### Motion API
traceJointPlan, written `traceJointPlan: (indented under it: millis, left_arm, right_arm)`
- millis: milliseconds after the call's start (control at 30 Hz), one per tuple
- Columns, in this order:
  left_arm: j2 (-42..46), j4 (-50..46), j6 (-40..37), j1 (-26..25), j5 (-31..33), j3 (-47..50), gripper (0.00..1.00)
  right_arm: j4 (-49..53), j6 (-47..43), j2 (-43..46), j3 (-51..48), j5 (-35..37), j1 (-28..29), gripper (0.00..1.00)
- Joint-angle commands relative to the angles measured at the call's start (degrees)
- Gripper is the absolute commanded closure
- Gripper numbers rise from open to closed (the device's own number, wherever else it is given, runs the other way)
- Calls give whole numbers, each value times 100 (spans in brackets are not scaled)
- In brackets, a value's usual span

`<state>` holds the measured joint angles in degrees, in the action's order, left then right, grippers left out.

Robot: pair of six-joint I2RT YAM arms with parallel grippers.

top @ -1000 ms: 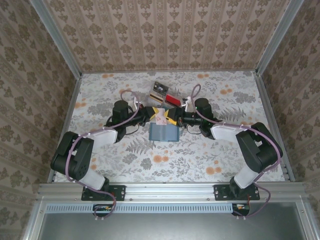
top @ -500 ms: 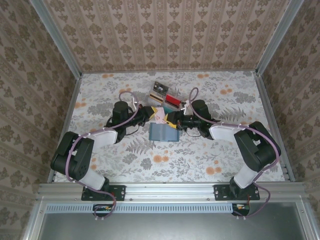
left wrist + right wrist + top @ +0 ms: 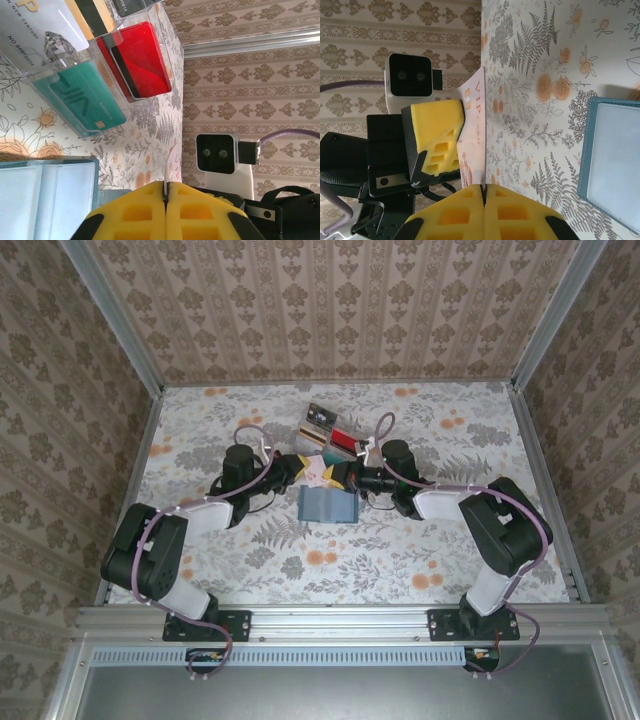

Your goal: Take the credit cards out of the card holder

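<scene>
A pale pink credit card [image 3: 320,472] with "VIP" lettering hangs above the table between my two grippers. My left gripper [image 3: 300,468] is shut on one edge of the card [image 3: 170,165], its yellow pads [image 3: 200,210] pressed together around it. My right gripper [image 3: 345,476] is shut on the opposite edge of the card [image 3: 475,130]. In the right wrist view the left gripper's yellow finger [image 3: 437,135] lies against the card's far side. The slate-blue card holder [image 3: 328,504] lies open on the table just in front of both grippers, with its clear pockets [image 3: 45,200] [image 3: 615,160] showing.
A clear compartment tray [image 3: 330,430] stands behind the grippers. It holds a teal card [image 3: 85,100], a red card [image 3: 137,60] and other cards. The floral tabletop is fenced by wallpapered walls and metal rails.
My right gripper has shut on the card. The card, still in the left gripper, has shifted slightly to the left.
</scene>
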<state>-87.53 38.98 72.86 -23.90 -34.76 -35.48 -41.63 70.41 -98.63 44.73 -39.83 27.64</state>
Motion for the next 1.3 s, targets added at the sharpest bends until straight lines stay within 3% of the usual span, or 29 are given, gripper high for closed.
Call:
traceJointPlan:
  millis: [0, 67, 167, 267, 500, 600, 833, 1267]
  left_arm:
    - [260, -373, -198, 105, -37, 81, 75]
    - [419, -1136, -508, 170, 116, 73, 56]
    - [689, -2944, -1400, 231, 605, -169, 37]
    - [870, -4312, -2102, 269, 1208, -386, 27]
    - [1405, -5087, -2643, 433, 1685, -261, 6]
    - [1564, -5330, -2839, 473, 1757, -275, 0]
    - [1643, -5480, -2900, 518, 1754, -220, 0]
    - [1447, -5546, -2962, 541, 1640, -288, 0]
  right_arm:
    - [354, -526, 176, 176, 59, 14, 100]
    - [1107, -1210, 262, 413, 145, 13, 100]
    - [2707, -2758, 296, 1059, 384, 65, 100]
    - [3843, -4124, 248, 1620, 927, 191, 100]
    - [5709, -6572, -385, 3219, 2394, 578, 100]
    - [6031, -7371, -817, 3813, 2545, 616, 100]
    - [6869, -8546, -1762, 5177, 2910, 616, 100]
    - [7186, -8958, -2688, 6198, 3454, 558, 100]
